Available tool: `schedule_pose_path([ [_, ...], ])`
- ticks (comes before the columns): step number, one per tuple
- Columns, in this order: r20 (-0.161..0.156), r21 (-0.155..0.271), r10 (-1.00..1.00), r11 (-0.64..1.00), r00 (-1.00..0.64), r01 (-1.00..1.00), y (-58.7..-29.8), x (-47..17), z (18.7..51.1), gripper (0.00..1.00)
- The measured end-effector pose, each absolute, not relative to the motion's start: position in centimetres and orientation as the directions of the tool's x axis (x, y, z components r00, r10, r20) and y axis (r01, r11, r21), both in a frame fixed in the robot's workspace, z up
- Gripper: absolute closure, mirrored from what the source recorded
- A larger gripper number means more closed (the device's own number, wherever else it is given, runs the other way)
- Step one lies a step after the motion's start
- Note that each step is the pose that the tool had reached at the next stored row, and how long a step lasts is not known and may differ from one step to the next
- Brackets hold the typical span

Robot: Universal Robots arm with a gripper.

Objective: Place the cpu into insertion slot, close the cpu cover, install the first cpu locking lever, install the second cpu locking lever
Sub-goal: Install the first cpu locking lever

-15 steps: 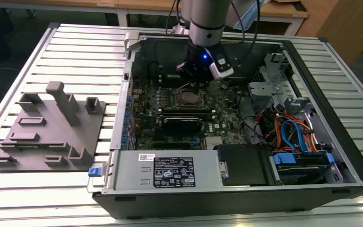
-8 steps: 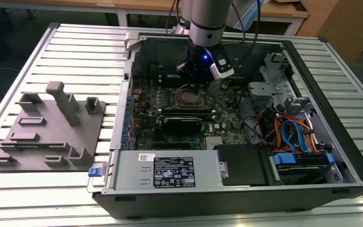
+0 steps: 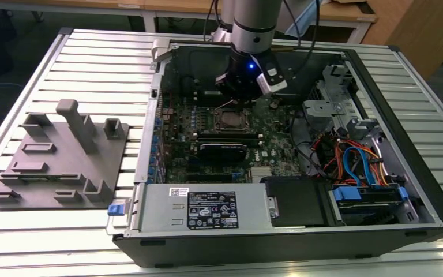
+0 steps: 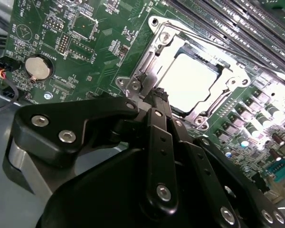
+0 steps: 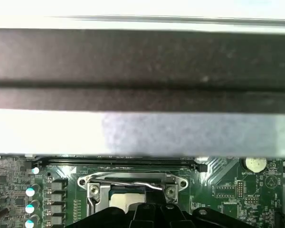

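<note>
While the black tool point(image 4: 156, 95) is pinched shut, the flat silvery cpu point(image 4: 190, 78) lies socketed.

The cpu point(image 4: 192, 80) is a flat square chip with a bright silver-grey top. It lies flat and face-up in its socket. In the exterior view it sits in the far half of the board, about midway between the exterior view's left and right. The cpu cover point(image 4: 167, 40) is a thin silvery frame with a square cut-out. It lies down around the chip, its bars bordering the top face. A thin wire lever point(image 5: 128, 182) crosses one bar of the frame at a slight slant. Whether it is latched cannot be told.
</note>
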State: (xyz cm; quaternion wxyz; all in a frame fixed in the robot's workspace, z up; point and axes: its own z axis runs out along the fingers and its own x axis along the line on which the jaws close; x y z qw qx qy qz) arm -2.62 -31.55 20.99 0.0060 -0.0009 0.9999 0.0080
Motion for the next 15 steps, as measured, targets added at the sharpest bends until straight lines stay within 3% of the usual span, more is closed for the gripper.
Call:
schedule_pose_path([
  [15, -0.025, 0.016, -0.002, 1.0, -1.0, -0.002, -31.9, -5.7, 21.6, 0.89],
])
